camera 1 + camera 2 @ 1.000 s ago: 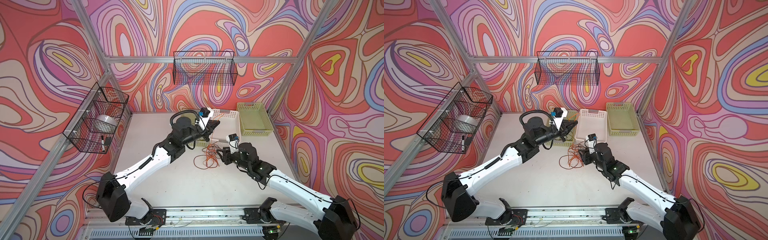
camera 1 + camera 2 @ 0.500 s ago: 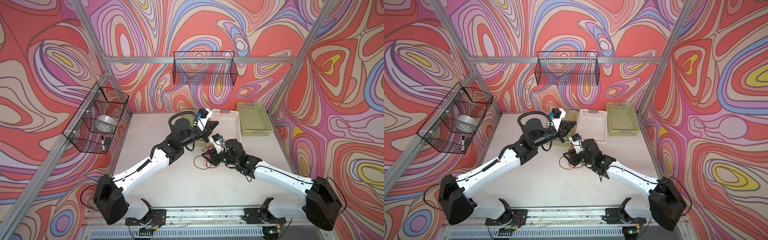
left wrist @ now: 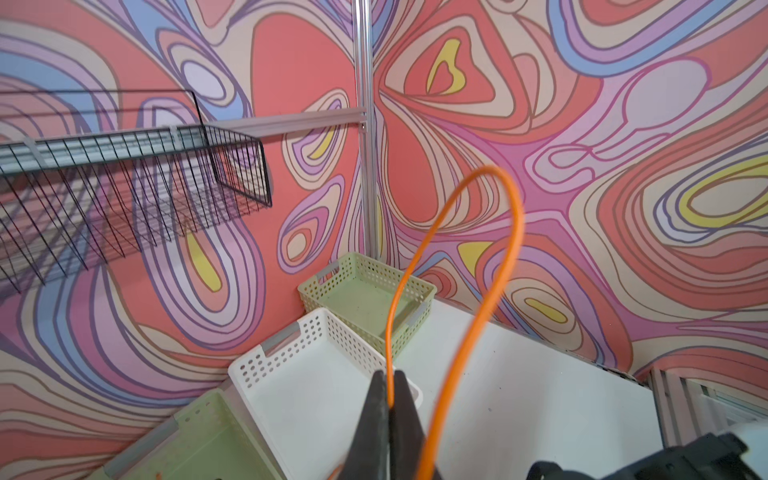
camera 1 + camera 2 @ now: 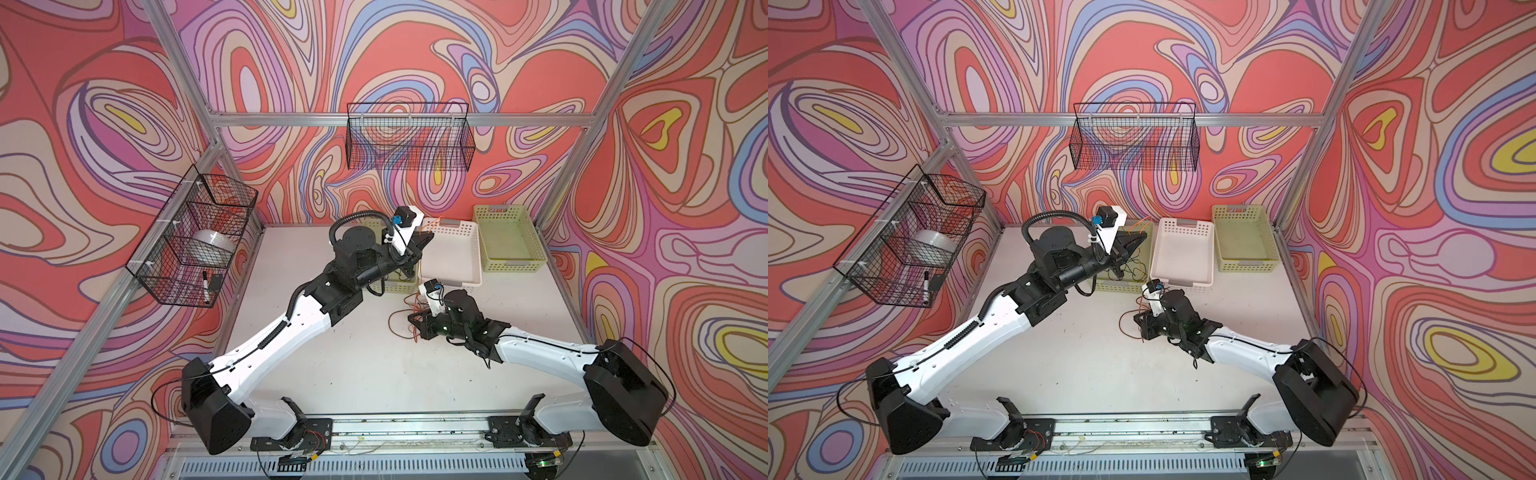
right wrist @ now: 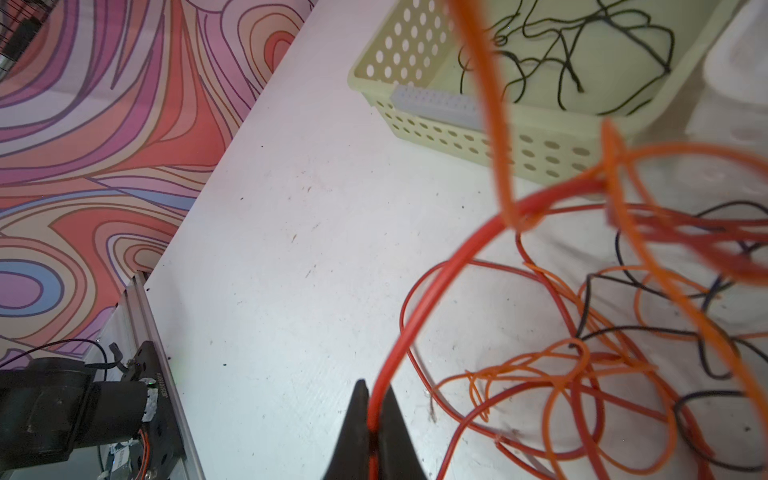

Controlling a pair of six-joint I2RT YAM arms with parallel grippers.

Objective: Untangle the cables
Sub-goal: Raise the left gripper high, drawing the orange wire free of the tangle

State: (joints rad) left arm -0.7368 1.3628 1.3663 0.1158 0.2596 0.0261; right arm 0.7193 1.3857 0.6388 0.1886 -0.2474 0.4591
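Two pincers, both closed to a tight pinch, one strand in each. Up over the baskets at the back, left pincer (image 3: 388,401) nipping an orange cable (image 3: 515,216), looped high beyond the tips and curving back down past them. Low over the tabletop (image 5: 291,249), right pincer (image 5: 376,399) nipping a red cable (image 5: 436,286), arcing away from the tips toward the heap. Remaining cables (image 5: 582,374) in a loose tangle of orange, red and dark strands, lying on the tabletop just beside the right pincer and in front of a green basket (image 5: 415,54). Several dark cables (image 5: 573,54) lying inside that basket. Same heap in both top views (image 4: 405,309) (image 4: 1129,316), between the two pincers. White basket (image 3: 316,386) right beside the green one.
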